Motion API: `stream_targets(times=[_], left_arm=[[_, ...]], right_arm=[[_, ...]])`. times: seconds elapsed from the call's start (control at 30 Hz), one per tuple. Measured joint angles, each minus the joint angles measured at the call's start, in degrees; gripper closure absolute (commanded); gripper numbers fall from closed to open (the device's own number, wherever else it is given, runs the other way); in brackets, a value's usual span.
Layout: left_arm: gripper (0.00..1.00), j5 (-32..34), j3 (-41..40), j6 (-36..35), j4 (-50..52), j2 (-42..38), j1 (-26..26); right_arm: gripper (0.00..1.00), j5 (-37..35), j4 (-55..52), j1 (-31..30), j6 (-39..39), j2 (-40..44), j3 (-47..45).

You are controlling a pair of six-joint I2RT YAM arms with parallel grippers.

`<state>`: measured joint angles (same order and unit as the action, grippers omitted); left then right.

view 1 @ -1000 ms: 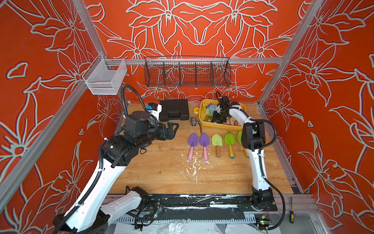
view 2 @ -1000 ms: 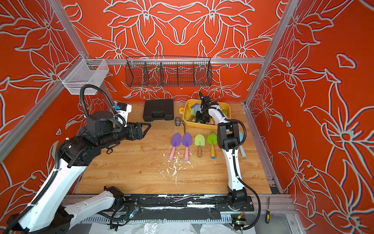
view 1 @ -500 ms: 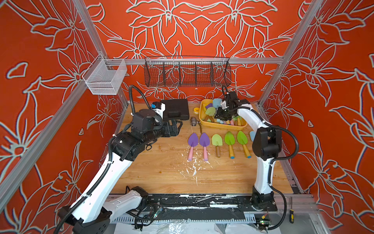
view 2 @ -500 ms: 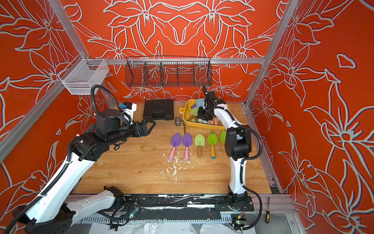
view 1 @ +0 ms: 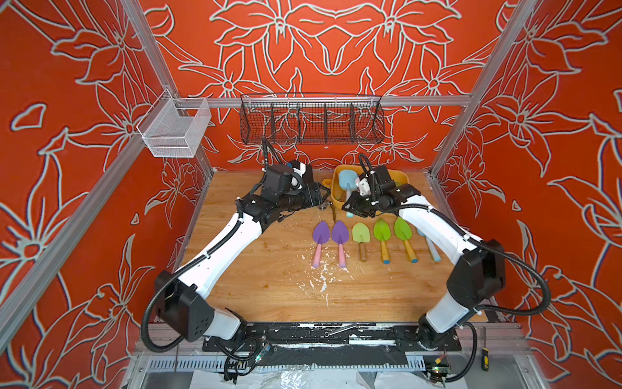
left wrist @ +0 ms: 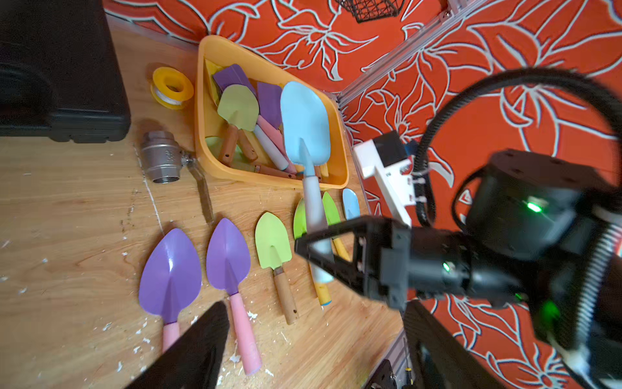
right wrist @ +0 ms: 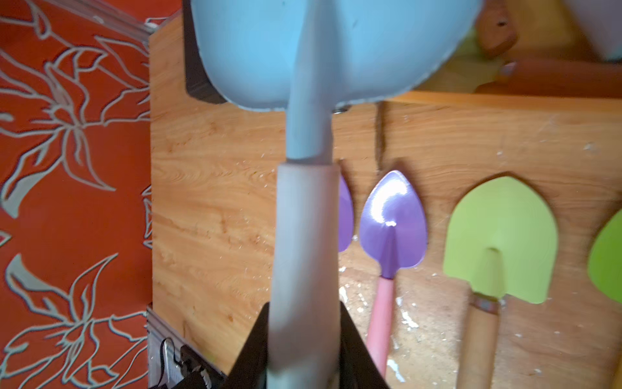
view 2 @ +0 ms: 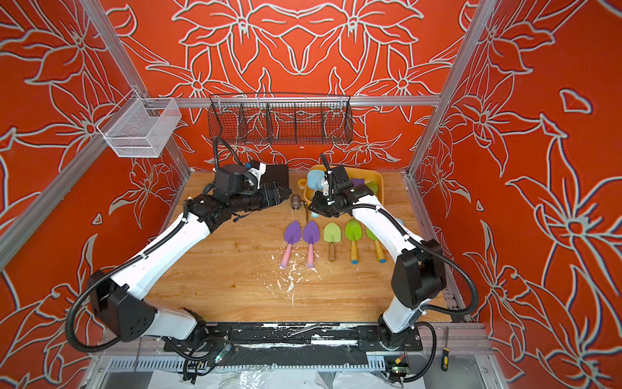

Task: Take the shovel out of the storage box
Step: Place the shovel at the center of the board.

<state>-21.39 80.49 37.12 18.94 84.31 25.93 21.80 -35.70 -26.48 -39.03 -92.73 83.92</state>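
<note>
The storage box [view 1: 400, 175] [view 2: 377, 175] [left wrist: 202, 101] is a yellow-orange tub at the back of the table, and several coloured shovels lie in it. My right gripper [view 1: 353, 206] [view 2: 317, 209] [left wrist: 318, 249] [right wrist: 304, 313] is shut on the pale handle of a light blue shovel [view 1: 346, 180] [view 2: 314, 178] [left wrist: 304, 124] [right wrist: 269, 50]. That shovel is raised: its blade hangs over the box's near rim and its handle reaches out over the table. My left gripper [view 1: 323, 195] [view 2: 286, 195] [left wrist: 313, 336] hovers open beside the box with nothing between its fingers.
A row of purple [view 1: 320, 232] and green [view 1: 382, 230] shovels lies on the table in front of the box. A metal valve [left wrist: 161, 156] and a yellow tape roll [left wrist: 172, 88] sit left of the box, next to a black tool case [left wrist: 60, 67]. Wire baskets [view 1: 311, 123] hang on the back wall.
My right gripper has drawn the blue shovel up and forward from inside the box, its elbow swinging right. The left arm reached toward the box and its jaws narrowed slightly.
</note>
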Motion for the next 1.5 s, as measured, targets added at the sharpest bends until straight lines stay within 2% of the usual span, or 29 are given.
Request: stream_targets(times=[0.1,0.17,0.3,0.43,0.67,0.83,1.2,1.37,1.4,1.43,1.47,1.5], left_arm=[[0.25,-1.14,0.09,1.03,-2.1,2.71,-0.04],[0.32,-1.88,0.09,1.79,-3.23,3.8,-0.11],[0.37,-2.82,0.15,2.86,-5.38,5.57,-0.22],[0.41,-3.19,-0.04,3.69,-7.65,6.54,-0.72],[0.55,-4.28,-0.02,4.46,-10.95,8.79,-1.25],[0.59,-5.7,-0.02,4.9,-11.72,11.45,-1.25],[0.98,-7.34,-0.02,5.66,-12.63,12.11,-1.2],[1.0,-7.72,-0.02,5.38,-12.15,12.11,-1.11],[1.0,-7.76,-0.02,5.35,-12.17,12.09,-1.14],[1.0,-7.82,-0.02,5.33,-12.17,12.09,-1.14],[1.0,-7.85,-0.07,5.31,-12.2,12.09,-1.14],[1.0,-7.85,-0.33,5.35,-12.37,12.04,-1.16]], right_arm=[[1.0,-0.24,1.25,-2.86,-2.49,3.3,-1.79],[1.0,-0.5,1.68,-4.22,-3.74,4.83,-2.62],[1.0,-1.25,2.12,-6.19,-5.46,6.69,-4.15],[1.0,-1.55,2.16,-7.56,-6.78,7.72,-5.95],[1.0,-2.03,2.19,-9.11,-8.22,9.07,-7.08],[1.0,-2.34,2.67,-9.86,-8.66,9.86,-7.1],[1.0,-2.32,3.21,-10.51,-9.2,9.92,-8.28],[1.0,-2.34,3.48,-10.62,-9.18,9.92,-8.92],[0.98,-2.34,3.5,-10.62,-9.18,9.92,-8.92],[0.91,-2.34,3.52,-10.62,-9.18,9.92,-8.92],[0.83,-2.34,3.5,-10.62,-9.16,9.92,-8.92],[0.7,-2.34,3.43,-10.62,-9.14,9.92,-8.92]])
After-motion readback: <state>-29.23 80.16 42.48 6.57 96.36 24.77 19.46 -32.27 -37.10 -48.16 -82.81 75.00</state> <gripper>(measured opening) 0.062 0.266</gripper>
